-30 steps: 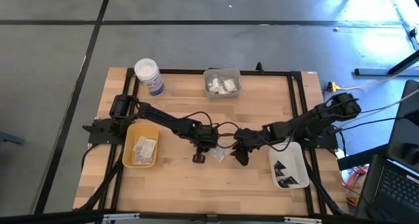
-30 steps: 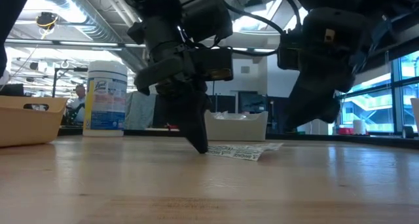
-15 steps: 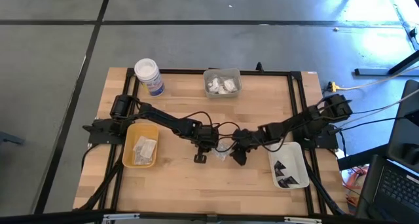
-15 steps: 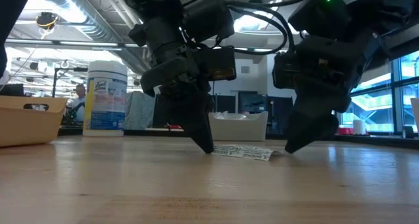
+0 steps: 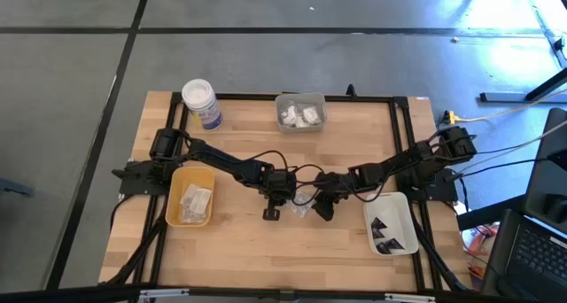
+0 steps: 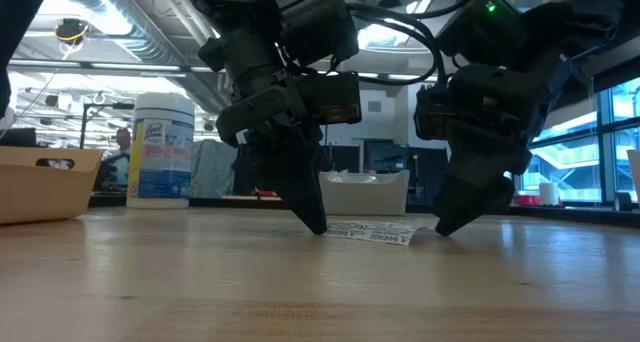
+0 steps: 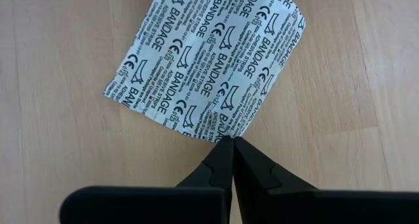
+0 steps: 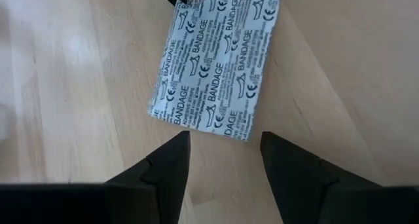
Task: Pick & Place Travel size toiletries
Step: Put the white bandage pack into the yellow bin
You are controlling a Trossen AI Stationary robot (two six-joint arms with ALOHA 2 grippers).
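Note:
A flat white square sachet printed "BANDAGE" (image 5: 299,207) lies flat on the wooden table between my two grippers; it also shows in the low view (image 6: 372,232). My left gripper (image 7: 230,140) is shut, its tips down at the sachet's edge nearest it (image 6: 318,228). My right gripper (image 8: 224,137) is open and down at the table on the sachet's opposite side (image 6: 445,227). Its two fingers stand either side of that edge of the sachet (image 8: 213,60) without touching it. My left gripper's shut fingertips (image 7: 226,149) meet the sachet's edge (image 7: 226,133), near a corner. The fingers slant down from above on the table's left side. The sachet lies flat on the table. Whether the tips press the edge or only touch it, I cannot tell.
A yellow tray (image 5: 173,205) with clear packets stands at the left, a clear tray (image 5: 300,124) with white packets at the far middle, a white tray (image 5: 403,216) with dark wedges at the right. A white jar with a blue label (image 5: 201,104) stands far left.
My right gripper has come down to the table and a little toward the left edge, up to the sachet, staying open. My left gripper's tips stay at the sachet's other edge.

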